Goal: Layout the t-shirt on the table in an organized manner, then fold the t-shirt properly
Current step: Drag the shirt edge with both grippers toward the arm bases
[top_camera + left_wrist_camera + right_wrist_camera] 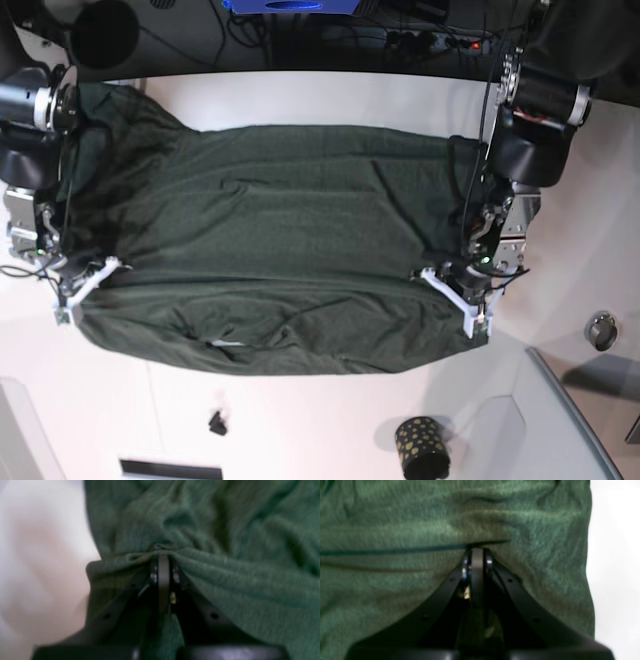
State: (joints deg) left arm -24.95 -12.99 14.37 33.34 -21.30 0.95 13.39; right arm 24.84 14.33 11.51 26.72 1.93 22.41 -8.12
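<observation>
Evidently both the left gripper and the right gripper are pinched onto the t-shirt — spread wide across the white table, wrinkled along its near edge. Layout seems underway; next, probably, pulling it taut and flat.

Cup (black, gold-dotted) obstructs near table.
</observation>
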